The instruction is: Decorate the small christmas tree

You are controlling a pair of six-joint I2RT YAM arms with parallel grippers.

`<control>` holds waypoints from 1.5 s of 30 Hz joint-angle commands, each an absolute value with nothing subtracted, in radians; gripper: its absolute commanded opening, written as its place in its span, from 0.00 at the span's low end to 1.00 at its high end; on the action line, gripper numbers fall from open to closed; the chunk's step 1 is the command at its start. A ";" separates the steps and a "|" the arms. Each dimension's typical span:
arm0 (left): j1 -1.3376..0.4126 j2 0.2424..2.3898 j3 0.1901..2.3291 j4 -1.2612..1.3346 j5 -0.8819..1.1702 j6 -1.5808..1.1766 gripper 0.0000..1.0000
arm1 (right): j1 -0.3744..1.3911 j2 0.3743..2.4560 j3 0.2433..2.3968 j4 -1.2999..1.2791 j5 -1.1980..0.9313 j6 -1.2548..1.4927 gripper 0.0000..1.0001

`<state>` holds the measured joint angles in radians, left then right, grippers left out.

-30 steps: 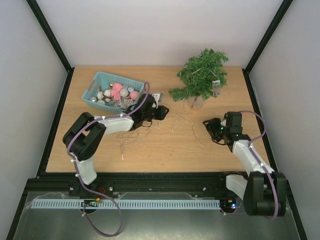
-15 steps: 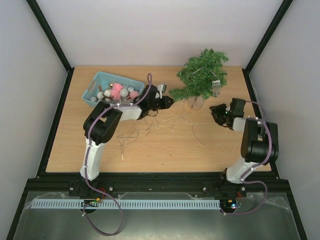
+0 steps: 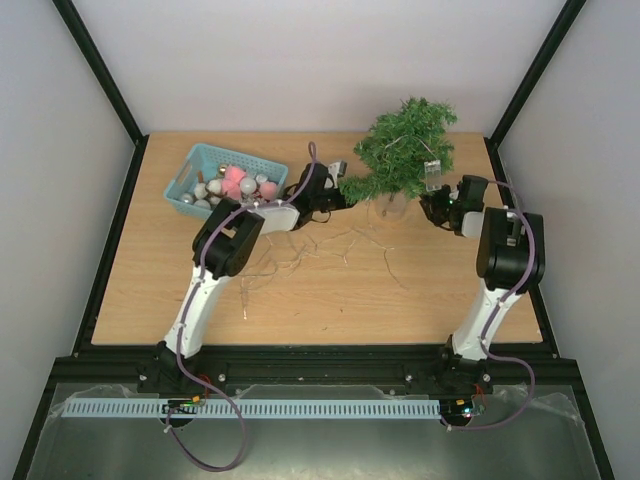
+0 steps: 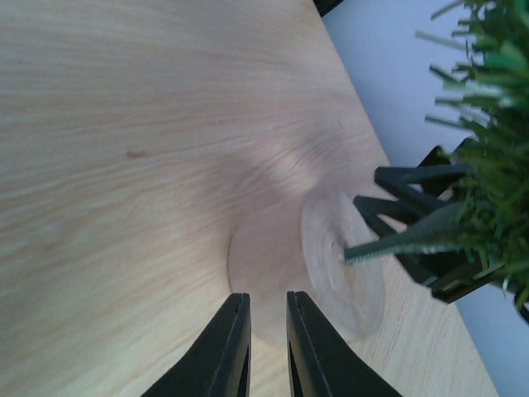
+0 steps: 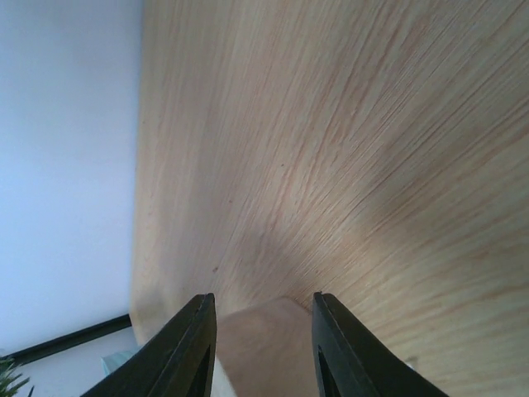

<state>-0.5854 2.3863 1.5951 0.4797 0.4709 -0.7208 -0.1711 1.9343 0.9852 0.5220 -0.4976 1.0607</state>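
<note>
The small christmas tree (image 3: 405, 148) stands at the back right of the table on a clear base (image 3: 393, 207). A thin light wire (image 3: 330, 243) trails from it across the wood. My left gripper (image 3: 337, 199) is just left of the base, under the low branches. In the left wrist view its jaws (image 4: 267, 343) stand a narrow gap apart with bare wood between them, the clear base (image 4: 343, 265) just ahead and green needles (image 4: 488, 165) to the right. My right gripper (image 3: 432, 205) is just right of the base, open and empty (image 5: 263, 347).
A teal basket (image 3: 190, 165) of silver and pink ornaments sits at the back left. A small clear box (image 3: 432, 175) hangs on the tree's right side. Black frame posts and white walls close in the table's back and sides.
Both arms have stretched out toward the tree. The left gripper has moved right to the tree's base. The right gripper has moved away from me to the tree's right side.
</note>
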 commanded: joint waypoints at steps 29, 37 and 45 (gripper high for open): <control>-0.657 2.550 1.760 0.505 0.498 -0.772 0.12 | -0.090 2.083 1.028 0.621 -0.662 1.018 0.32; -0.669 2.467 1.605 0.586 0.483 -0.780 0.11 | -0.067 2.034 0.922 0.666 -0.664 1.017 0.32; -0.694 2.361 1.441 0.643 0.451 -0.774 0.09 | -0.049 1.961 0.817 0.696 -0.665 1.012 0.32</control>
<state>-0.6594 2.4161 1.5280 0.6434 0.4629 -0.7868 -0.0841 2.0064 0.8730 0.6998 -0.6205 1.0355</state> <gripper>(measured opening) 0.097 0.319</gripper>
